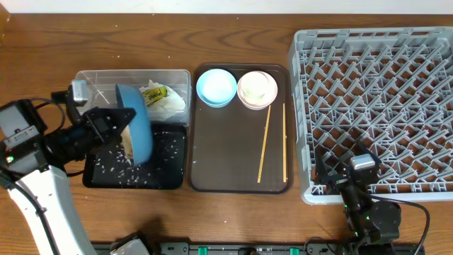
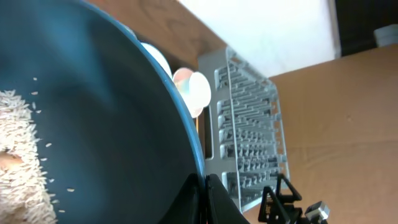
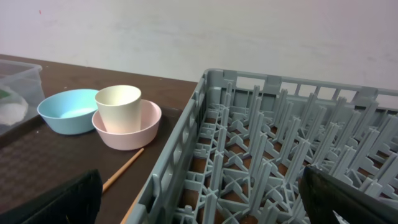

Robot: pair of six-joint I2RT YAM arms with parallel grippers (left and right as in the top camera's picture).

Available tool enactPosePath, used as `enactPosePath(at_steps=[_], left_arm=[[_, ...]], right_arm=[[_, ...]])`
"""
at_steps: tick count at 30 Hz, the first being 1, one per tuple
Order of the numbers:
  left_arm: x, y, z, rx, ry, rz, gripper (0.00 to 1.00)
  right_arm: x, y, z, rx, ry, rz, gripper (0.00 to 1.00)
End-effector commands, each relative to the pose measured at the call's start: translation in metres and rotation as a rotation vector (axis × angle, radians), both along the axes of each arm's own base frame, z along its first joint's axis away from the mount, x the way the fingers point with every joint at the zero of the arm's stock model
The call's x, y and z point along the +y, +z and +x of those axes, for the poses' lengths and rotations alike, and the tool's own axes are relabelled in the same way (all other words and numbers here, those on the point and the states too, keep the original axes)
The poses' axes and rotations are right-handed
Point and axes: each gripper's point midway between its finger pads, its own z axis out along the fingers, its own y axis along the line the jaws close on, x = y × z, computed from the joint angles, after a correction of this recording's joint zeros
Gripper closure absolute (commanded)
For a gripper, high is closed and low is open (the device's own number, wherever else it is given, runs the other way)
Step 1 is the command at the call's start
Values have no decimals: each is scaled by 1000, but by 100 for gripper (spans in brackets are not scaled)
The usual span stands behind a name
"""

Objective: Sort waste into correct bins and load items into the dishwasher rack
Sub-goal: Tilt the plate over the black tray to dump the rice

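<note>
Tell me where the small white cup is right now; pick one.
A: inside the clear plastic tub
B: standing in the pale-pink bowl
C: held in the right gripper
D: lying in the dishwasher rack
B: the white cup stands upright inside the pale-pink bowl, next to the light-blue bowl on the brown serving tray.

Matt grey moulded plastic in the dishwasher rack (image 1: 375,106). Clear, glossy plastic in the tub (image 1: 134,74); matt finish on the black tray (image 1: 90,177). Smooth, slightly shiny surface inside the dark-blue bowl (image 2: 112,112). Thin bare wood in the chopsticks (image 1: 265,145). Grained brown wood on the table (image 1: 141,39).
</note>
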Motion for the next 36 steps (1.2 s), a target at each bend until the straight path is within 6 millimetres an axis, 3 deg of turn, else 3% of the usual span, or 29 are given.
enactPosePath(at_steps=[1, 7, 15, 36], left_arm=[[0, 10, -2, -97, -32, -96, 94], [16, -3, -5, -144, 7, -213, 94], [43, 0, -9, -190, 77, -327, 94], [49, -3, -4, -91, 113, -429, 94]], right_arm=[[1, -1, 0, 3, 3, -2, 1], [1, -1, 0, 3, 3, -2, 1], [1, -1, 0, 3, 2, -2, 1], [1, -1, 0, 3, 3, -2, 1]])
